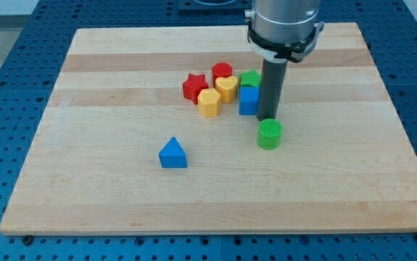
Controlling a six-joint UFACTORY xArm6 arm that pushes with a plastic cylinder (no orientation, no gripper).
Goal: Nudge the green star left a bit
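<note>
The green star (250, 77) sits in a cluster near the board's middle, partly hidden behind a blue cube (248, 101) and touching it. My dark rod comes down just right of both blocks. My tip (267, 118) is at the blue cube's right side, below and right of the green star, and just above a green cylinder (270, 135) in the view. Whether the rod touches the star cannot be told.
Left of the green star lie a yellow heart (227, 87), a red cylinder (223, 71), a red star (193, 87) and a yellow hexagon (209, 102), packed close. A blue triangle (172, 154) lies alone lower left. The wooden board (106, 188) has blue perforated table around it.
</note>
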